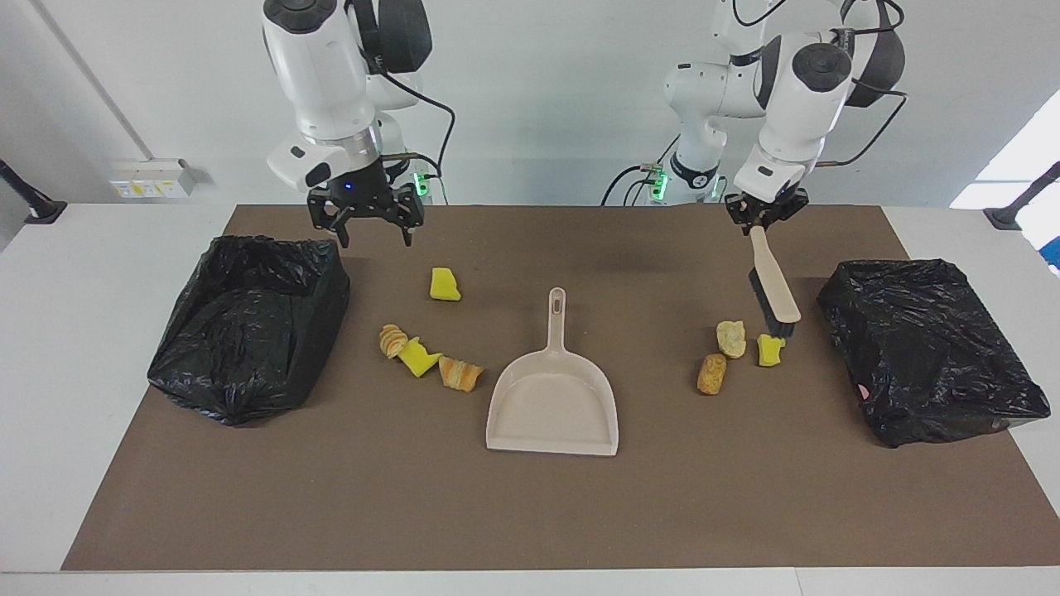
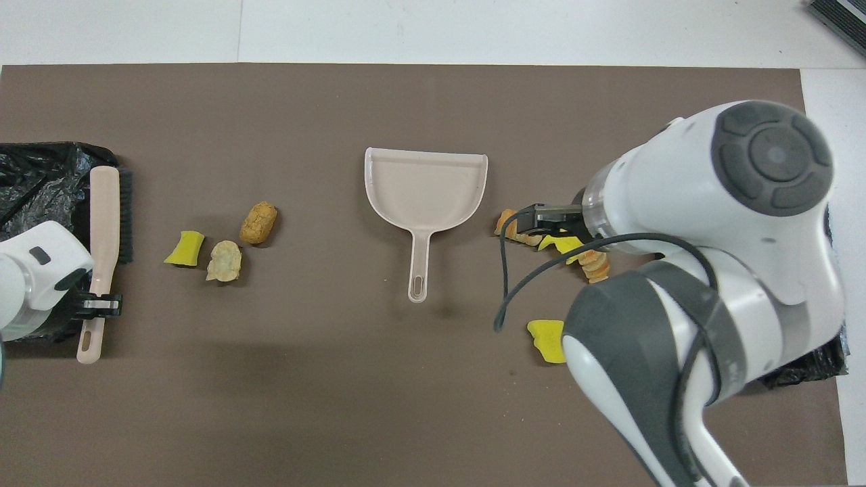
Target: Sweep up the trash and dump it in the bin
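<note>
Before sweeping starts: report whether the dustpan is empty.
Empty. The dustpan shows a bare tray, and all trash bits lie outside it on the mat.

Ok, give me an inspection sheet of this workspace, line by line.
Surface: white table with a brown mat.
Job's things: dustpan mid-mat, nothing in it; seven trash bits on the mat, four toward the right arm's end, three toward the left arm's; brush hanging bristles-down by the three; black-bagged bins at either end.
Clutter: nothing seen.
Grippers: left gripper shut on the brush handle; right gripper open, holding nothing, over the mat by a bin.
Cables: black leads along both arms.
Surroundings: white wall, wall socket.
</note>
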`<action>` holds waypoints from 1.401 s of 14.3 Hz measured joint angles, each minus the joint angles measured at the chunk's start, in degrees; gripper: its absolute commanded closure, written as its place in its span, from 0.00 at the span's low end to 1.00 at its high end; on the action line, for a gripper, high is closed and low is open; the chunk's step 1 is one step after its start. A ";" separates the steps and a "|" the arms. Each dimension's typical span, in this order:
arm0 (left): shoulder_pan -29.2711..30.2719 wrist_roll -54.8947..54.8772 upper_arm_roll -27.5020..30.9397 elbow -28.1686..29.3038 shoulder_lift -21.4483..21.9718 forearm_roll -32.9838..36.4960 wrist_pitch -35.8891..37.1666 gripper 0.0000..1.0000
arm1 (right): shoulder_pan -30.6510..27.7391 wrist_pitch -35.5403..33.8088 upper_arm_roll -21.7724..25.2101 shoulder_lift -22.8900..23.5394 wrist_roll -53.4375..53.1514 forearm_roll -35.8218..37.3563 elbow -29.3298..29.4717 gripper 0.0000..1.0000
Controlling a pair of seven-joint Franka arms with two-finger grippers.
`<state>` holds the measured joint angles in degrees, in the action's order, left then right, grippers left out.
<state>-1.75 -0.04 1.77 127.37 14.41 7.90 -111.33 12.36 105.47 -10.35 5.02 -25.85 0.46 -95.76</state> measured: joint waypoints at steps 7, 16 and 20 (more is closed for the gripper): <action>2.79 -0.50 -0.31 2.67 -6.24 0.00 -1.54 1.00 | 8.96 11.88 -0.01 6.57 -14.08 4.04 -0.21 0.00; 2.81 -0.48 -0.40 4.92 -8.18 0.00 -2.70 1.00 | 15.70 23.91 0.04 17.18 -28.26 13.40 -0.37 0.00; 2.83 -0.47 -0.37 5.28 -8.18 0.00 -3.11 1.00 | 16.50 25.69 0.17 20.53 -29.23 14.51 -1.65 0.12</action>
<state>1.08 -0.51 1.39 132.65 6.23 7.90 -114.43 28.86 131.15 -10.19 25.54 -55.08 14.97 -97.40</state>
